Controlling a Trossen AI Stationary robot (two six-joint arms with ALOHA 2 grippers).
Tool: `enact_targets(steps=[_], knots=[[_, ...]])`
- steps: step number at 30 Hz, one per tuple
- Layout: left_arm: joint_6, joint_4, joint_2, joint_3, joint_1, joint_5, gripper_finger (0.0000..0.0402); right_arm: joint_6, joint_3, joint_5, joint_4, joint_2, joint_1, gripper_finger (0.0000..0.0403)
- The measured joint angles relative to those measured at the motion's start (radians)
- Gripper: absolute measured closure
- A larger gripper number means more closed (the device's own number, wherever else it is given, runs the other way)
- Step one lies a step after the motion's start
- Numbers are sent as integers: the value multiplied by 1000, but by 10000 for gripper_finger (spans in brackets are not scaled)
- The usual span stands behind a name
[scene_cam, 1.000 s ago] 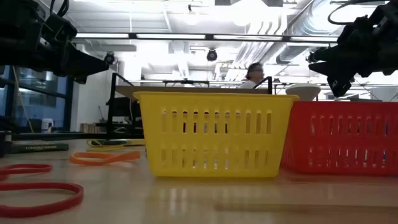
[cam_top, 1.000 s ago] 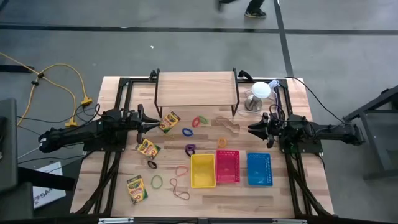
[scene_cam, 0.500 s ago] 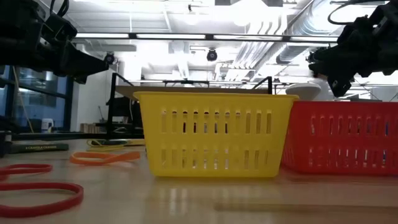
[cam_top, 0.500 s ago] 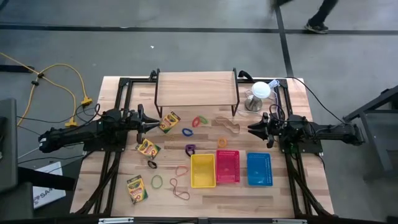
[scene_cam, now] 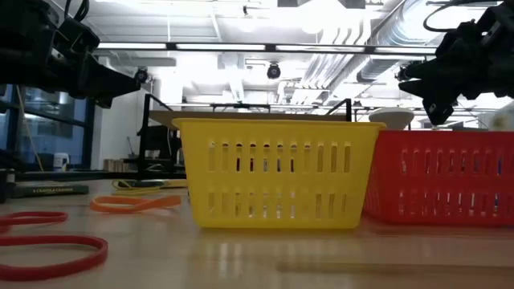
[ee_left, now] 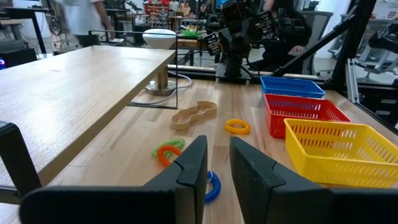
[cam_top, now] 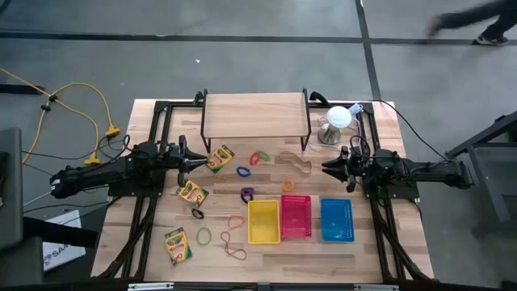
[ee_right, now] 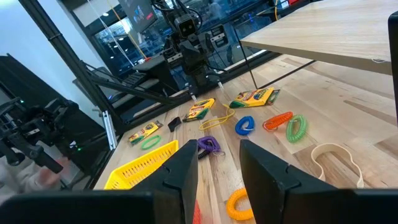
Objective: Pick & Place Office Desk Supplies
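Both pincers are empty: my left pincer [cam_top: 196, 162] hangs above the surface [cam_top: 371, 250] just short of a crayon box [cam_top: 220, 158], fingers [ee_left: 193, 168] parted by a narrow gap and touching nothing, and my right pincer [cam_top: 329, 168] hovers on the far side, near the white dome [cam_top: 339, 118], fingers [ee_right: 180, 168] a little apart and holding nothing

Judging by how things lie, sorting has not begun. All three baskets, yellow [cam_top: 263, 221], red [cam_top: 296, 217] and blue [cam_top: 337, 220], look bare inside. Two more crayon boxes [cam_top: 191, 192] [cam_top: 178, 246] lie on my left side, rubber-band loops [cam_top: 234, 253] rest near the yellow basket, and the coloured rings [cam_top: 244, 171] and a tan band [cam_top: 295, 162] sit mid-surface before the wooden shelf [cam_top: 254, 115]. Everything is left to place
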State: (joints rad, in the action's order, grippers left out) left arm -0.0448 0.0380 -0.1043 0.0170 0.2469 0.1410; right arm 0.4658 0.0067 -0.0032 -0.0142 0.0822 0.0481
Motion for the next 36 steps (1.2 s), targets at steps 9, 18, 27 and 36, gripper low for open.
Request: enact_targets(steps=[9,18,27,36], knots=[[0,0,0,0,0,0,336,0,0,0,0,0,0,296],[0,0,0,0,0,0,336,0,0,0,0,0,0,296],[0,0,-2,0,0,0,336,0,0,0,0,0,0,296],[-58,0,-2,3,0,26,336,0,0,0,0,0,0,296]])
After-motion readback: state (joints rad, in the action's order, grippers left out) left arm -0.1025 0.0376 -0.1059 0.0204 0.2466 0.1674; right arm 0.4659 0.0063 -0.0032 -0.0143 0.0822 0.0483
